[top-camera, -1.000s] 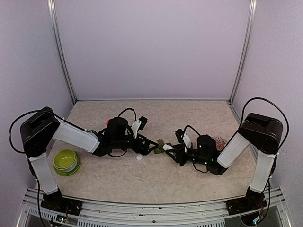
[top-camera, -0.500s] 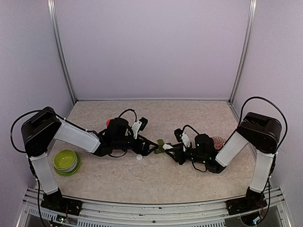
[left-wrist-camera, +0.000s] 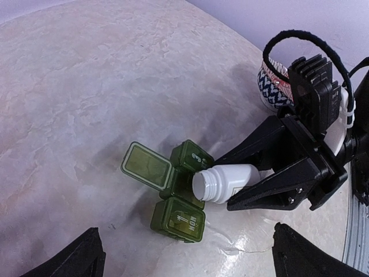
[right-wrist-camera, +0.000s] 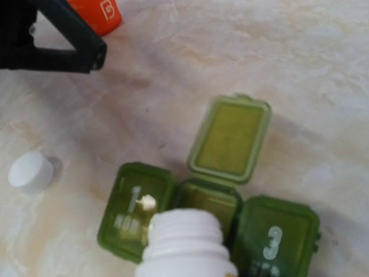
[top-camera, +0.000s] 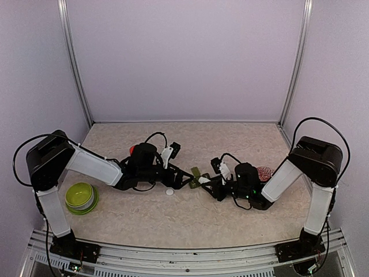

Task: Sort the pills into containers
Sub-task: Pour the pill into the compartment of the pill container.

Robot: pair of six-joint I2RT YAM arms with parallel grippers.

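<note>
**A:** Where are the containers [top-camera: 198, 173]?

**B:** On the surface [top-camera: 173, 225], between the two arms. The middle lid is flipped open and the two outer lids are down.

**A:** What's crowding them?

**B:** The right end effector [top-camera: 209, 182] is clamped on a white bottle [left-wrist-camera: 222, 183], tipped with its open mouth over the containers' middle. The left end effector [top-camera: 184, 178] hangs just beside them on the opposite side, spread wide and holding nothing.

**A:** Anything else?

**B:** A white cap [top-camera: 169, 192] lies near them on the left arm's side. The red bottle [right-wrist-camera: 95, 14] stands farther that way, and the lime-green bowl [top-camera: 81, 197] is well apart. A patterned bowl [left-wrist-camera: 271, 86] sits beyond the right arm.

High rear overview, both wrist views close over containers [left-wrist-camera: 177, 218]
</note>
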